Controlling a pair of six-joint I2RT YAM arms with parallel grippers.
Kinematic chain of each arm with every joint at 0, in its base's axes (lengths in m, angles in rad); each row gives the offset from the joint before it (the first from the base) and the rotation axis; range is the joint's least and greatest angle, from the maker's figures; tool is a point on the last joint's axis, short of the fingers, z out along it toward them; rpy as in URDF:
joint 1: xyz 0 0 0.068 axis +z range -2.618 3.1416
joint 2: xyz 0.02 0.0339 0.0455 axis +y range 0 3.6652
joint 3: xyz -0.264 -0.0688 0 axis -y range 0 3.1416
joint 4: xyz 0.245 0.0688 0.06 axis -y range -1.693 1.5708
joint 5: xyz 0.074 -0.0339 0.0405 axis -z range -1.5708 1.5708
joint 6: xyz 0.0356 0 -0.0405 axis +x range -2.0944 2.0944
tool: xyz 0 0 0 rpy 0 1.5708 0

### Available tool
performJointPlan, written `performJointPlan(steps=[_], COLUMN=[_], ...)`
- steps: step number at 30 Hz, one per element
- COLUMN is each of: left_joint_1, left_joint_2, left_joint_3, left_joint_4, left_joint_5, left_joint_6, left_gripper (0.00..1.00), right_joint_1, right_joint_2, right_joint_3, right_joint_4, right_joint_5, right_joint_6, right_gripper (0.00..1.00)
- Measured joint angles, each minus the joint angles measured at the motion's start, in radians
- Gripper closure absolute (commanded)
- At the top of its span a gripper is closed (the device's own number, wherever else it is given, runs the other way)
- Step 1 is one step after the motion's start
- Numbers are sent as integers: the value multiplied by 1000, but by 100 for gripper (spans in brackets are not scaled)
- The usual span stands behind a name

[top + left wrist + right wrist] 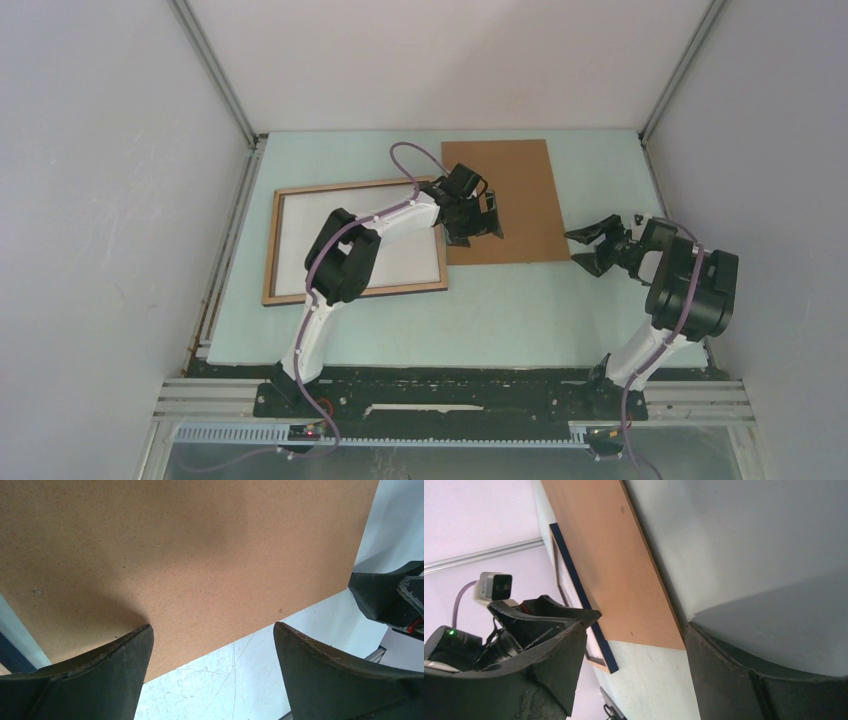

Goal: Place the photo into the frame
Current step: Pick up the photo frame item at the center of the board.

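- Left pincer (pixel 488 213) hangs over the left part of the brown backing board (pixel 520 190), fingers spread wide, nothing between them. Its wrist view shows bare board and a strip of pale surface in the gap (pixel 212 630).
- Right pincer (pixel 585 250) sits low, just off the board's near right corner, pointing left toward it. Its fingers are well apart and hold nothing (pixel 636 622).
- Frame (pixel 355 186) lies flat on the left half of the surface (pixel 500 310), wood-brown face up. Its long axis runs left to right, with the right end turned slightly toward the far wall. The right wrist view shows its outer edge as dark navy (pixel 579 590).
- Photo (pixel 300 250), as far as I can tell, lies inside the rails with its white back up. No print is visible. Its long side runs the same way as the frame's. The left arm crosses above its right part.
- Board's left edge is close against the frame's right rail. I cannot tell whether they touch or overlap.
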Motion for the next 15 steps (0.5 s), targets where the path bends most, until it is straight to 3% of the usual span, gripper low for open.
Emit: performJointPlan(steps=[9, 15], left_joint_1=[2, 2], left_joint_2=[0, 2], left_joint_3=[0, 0], left_joint_4=[0, -2], left_joint_5=[2, 8], left_joint_6=[0, 0], left_gripper=[0, 0], right_joint_1=[7, 6], right_joint_2=[22, 22], right_joint_3=[-35, -143], right_joint_4=[126, 382], right_joint_5=[-32, -79], right_joint_6=[72, 248], right_gripper=[22, 26])
